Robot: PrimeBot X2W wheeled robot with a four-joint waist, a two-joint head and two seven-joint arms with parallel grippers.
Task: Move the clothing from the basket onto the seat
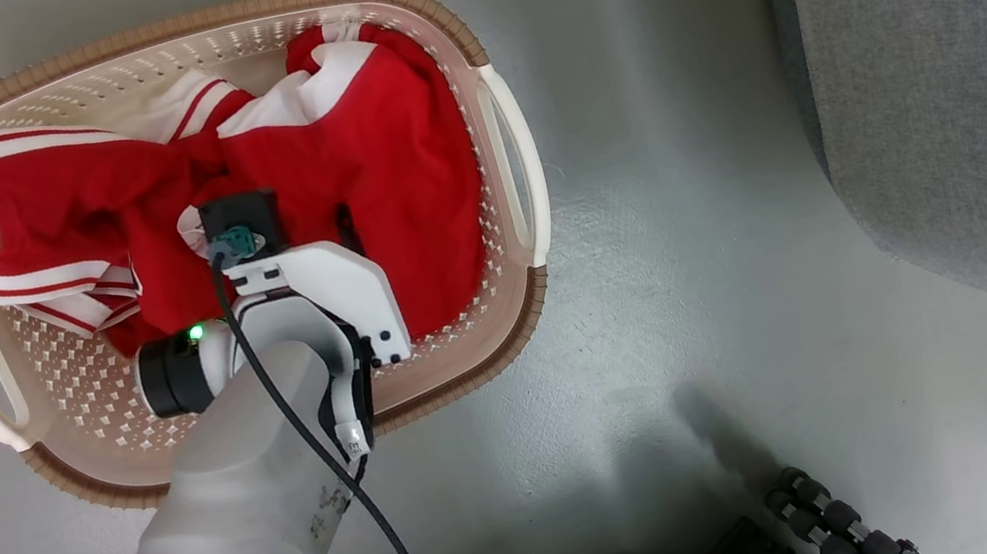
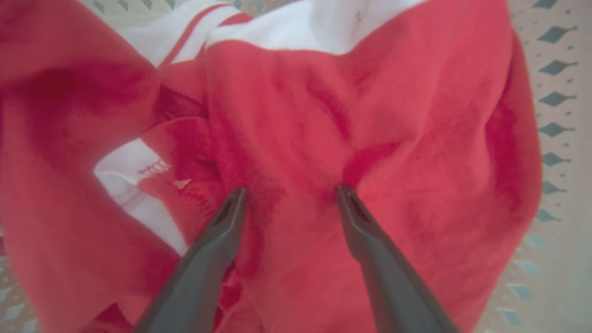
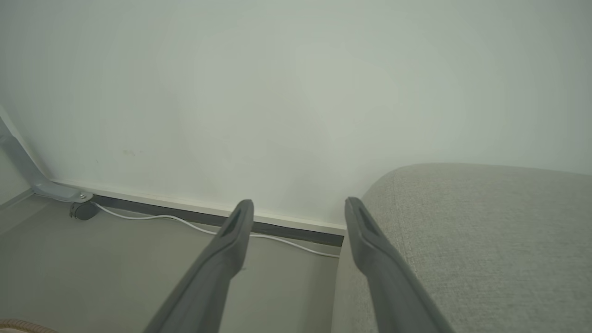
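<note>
The clothing [image 1: 392,163], bright red with white striped trim, lies crumpled in the cream basket [image 1: 185,27] on the floor. My left arm [image 1: 293,292] reaches down into the basket over the middle of the pile. In the left wrist view my left gripper [image 2: 291,192] is open, its two fingertips [image 2: 237,196] resting on a fold of the red clothing [image 2: 300,129], with fabric bulging between them. The basket's perforated wall [image 2: 555,97] shows at the right. The grey seat [image 1: 948,34] stands to the right of the basket. My right gripper [image 3: 299,204] is open and empty beside the seat [image 3: 485,240].
Pale grey floor [image 1: 707,280] separates basket and seat. A black wheeled part [image 1: 837,526] shows at the head view's bottom edge. In the right wrist view a white wall [image 3: 277,92], a dark baseboard and a white cable [image 3: 185,224] lie ahead.
</note>
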